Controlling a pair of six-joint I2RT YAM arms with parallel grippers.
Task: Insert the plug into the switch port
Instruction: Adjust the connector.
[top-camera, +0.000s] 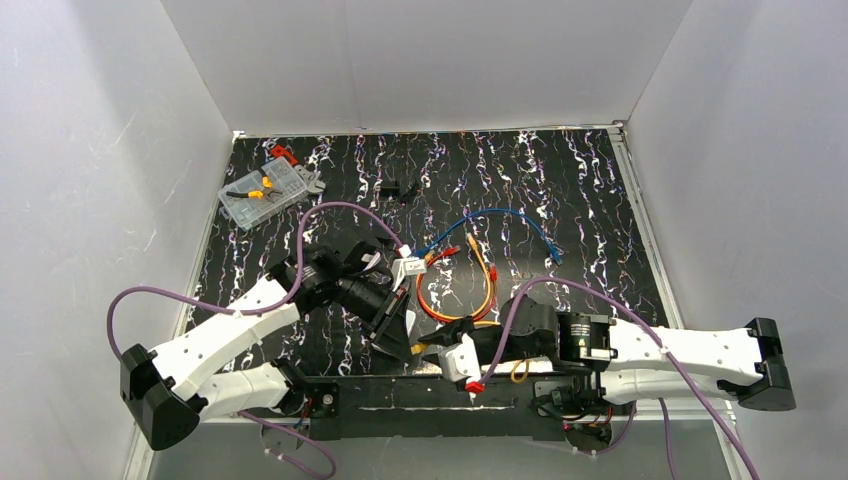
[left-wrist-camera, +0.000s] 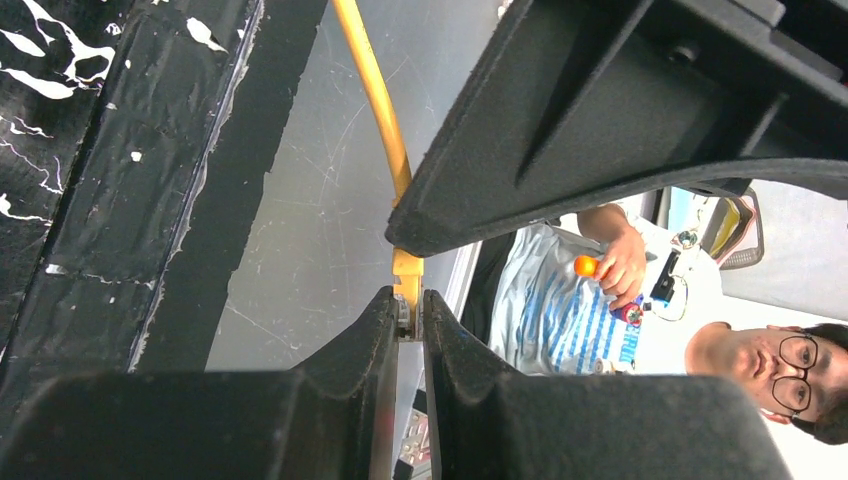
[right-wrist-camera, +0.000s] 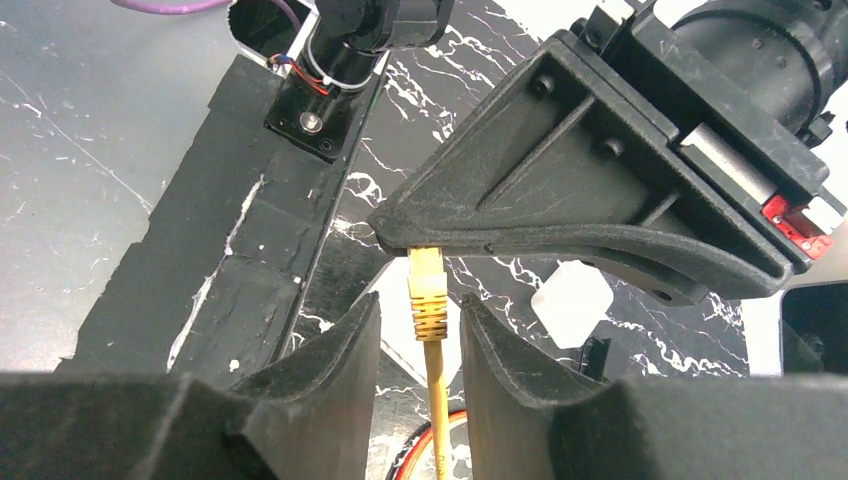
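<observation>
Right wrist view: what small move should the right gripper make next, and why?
Probably close the right gripper on the yellow plug: it sits between the open fingers, untouched, while the left gripper pinches only its tip.

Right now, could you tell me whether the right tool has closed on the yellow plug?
No: the right tool straddles the yellow plug in the right wrist view, with a gap showing on both sides.

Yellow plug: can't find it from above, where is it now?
Right wrist view, centre: the yellow plug sits pinched by the left end effector, flanked by the right end effector's open fingers.
</observation>
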